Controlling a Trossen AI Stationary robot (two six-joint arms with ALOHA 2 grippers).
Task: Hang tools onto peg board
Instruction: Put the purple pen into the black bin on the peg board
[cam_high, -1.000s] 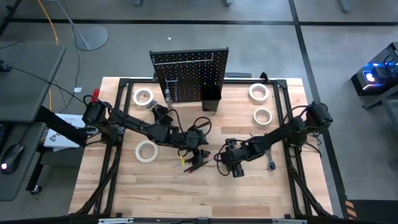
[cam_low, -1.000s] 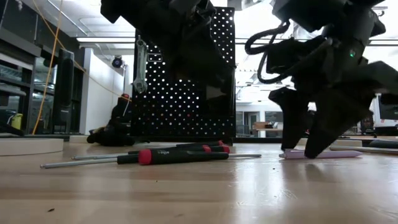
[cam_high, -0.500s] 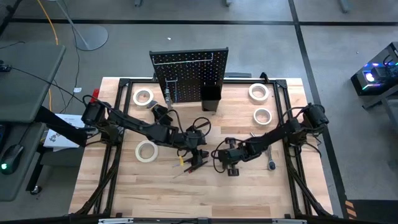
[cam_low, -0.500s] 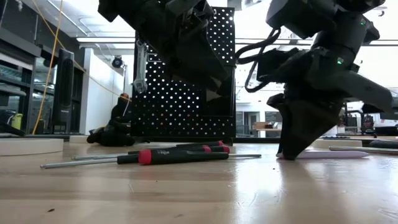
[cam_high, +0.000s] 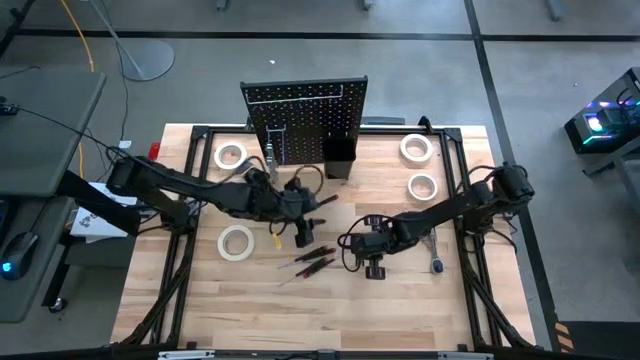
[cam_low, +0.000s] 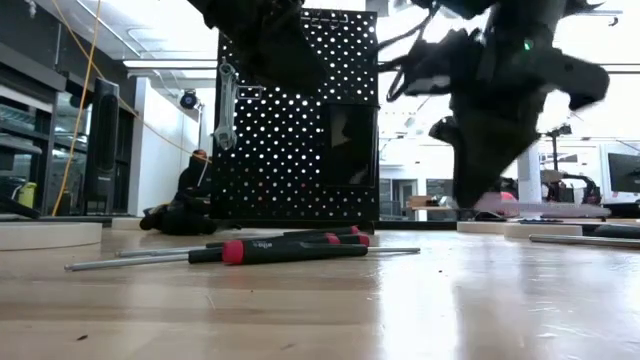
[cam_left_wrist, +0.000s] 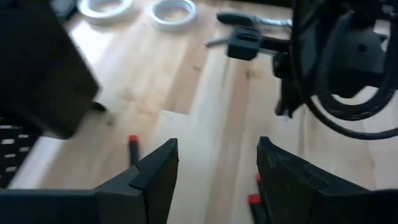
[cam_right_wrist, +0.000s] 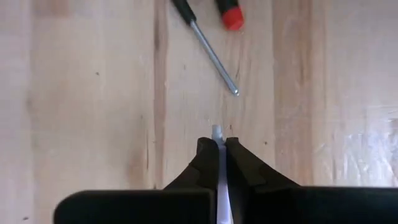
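From above, we see the left gripper (cam_high: 303, 232) over the table's middle, near the peg board (cam_high: 305, 120), and the right gripper (cam_high: 371, 262) beside the red-handled screwdrivers (cam_high: 312, 261).

At table level, the right gripper (cam_low: 497, 200) holds the purple tool (cam_low: 540, 210) clear of the wood.

In the left wrist view, its fingers (cam_left_wrist: 155, 171) stand apart, empty.

In the right wrist view, we find the fingers (cam_right_wrist: 239, 163) clamped on a thin pale shaft (cam_right_wrist: 217, 155).
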